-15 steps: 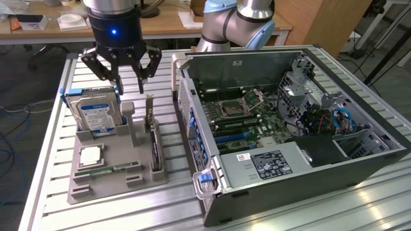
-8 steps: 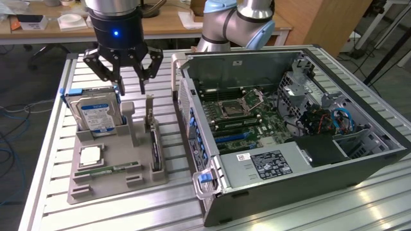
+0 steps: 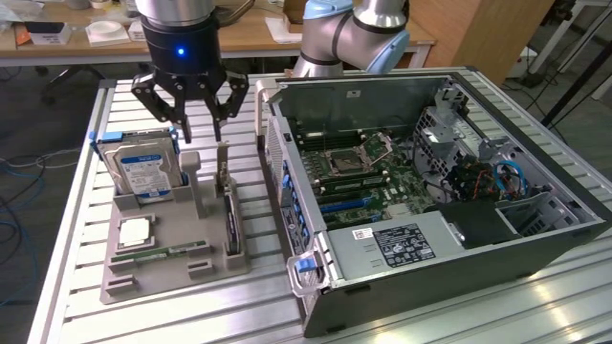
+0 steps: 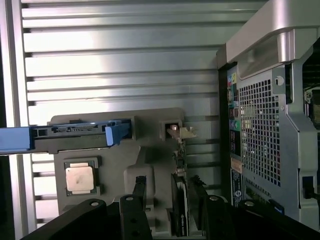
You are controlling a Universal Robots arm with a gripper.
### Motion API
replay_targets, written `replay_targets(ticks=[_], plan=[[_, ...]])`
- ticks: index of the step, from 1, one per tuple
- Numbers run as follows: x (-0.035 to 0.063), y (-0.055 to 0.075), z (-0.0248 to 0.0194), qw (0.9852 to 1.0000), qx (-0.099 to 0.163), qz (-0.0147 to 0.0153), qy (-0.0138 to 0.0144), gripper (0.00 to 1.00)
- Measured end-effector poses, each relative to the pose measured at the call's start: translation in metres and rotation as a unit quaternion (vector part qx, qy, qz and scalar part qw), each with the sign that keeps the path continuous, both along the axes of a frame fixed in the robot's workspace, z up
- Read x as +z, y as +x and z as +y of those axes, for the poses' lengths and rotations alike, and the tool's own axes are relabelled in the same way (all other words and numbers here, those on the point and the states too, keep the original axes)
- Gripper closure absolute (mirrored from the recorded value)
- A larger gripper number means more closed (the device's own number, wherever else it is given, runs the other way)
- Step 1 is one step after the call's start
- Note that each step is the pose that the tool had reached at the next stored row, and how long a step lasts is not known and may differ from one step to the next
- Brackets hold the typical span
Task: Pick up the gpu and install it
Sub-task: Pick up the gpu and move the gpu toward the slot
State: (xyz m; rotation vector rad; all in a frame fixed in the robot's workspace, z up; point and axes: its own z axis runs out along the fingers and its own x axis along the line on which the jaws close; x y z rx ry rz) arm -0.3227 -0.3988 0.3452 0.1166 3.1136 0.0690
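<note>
Gripper (image 4: 167,181), empty with fingers (image 4: 136,200) spread, hangs above the gpu (image 4: 180,210), which stands on edge along the holder's (image 3: 153,276) edge nearest the case (image 3: 459,244), long axis passing between the fingers.

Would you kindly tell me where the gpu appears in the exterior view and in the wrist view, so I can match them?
Exterior view: the gpu stands on edge in the gray tray, on its side nearest the computer case, under the open end effector.
Wrist view: the gpu stands on edge between the processor chip and the computer case.
Shared landmark: the processor chip in the tray.
</note>
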Motion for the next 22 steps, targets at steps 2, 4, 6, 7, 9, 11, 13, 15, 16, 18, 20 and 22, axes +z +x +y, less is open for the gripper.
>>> replay_targets(ticks=[2, 4, 6, 7, 9, 11, 13, 15, 16, 18, 20, 22], plan=[[-0.0006, 0.0016, 0.0, 1.0, 0.0, 0.0, 0.0, 0.53], [-0.0013, 0.0028, 0.0, 1.0, 0.0, 0.0, 0.0, 0.53], [-0.0021, 0.0033, 0.0, 1.0, 0.0, -0.0001, 0.0001, 0.53], [-0.0023, 0.0036, -0.0001, 1.0, 0.0, 0.0, 0.0, 0.53], [-0.0028, 0.0043, -0.0003, 1.0, 0.0, 0.0001, 0.0, 0.53], [-0.0034, 0.0048, -0.0006, 1.0, 0.0, 0.0001, -0.0001, 0.53], [-0.0041, 0.0053, -0.0008, 1.0, 0.0, 0.0001, 0.0, 0.53], [-0.0047, 0.0059, -0.0011, 1.0, 0.0, 0.0001, 0.0, 0.53], [-0.005, 0.0062, -0.0012, 1.0, 0.0, 0.0, 0.0, 0.53], [-0.0056, 0.0068, -0.0014, 1.0, 0.0, 0.0, 0.0, 0.53], [-0.0062, 0.0073, -0.0016, 1.0, 0.0, 0.0, 0.0, 0.53], [-0.0068, 0.0078, -0.0018, 1.0, 0.0, 0.0001, 0.0, 0.53]])
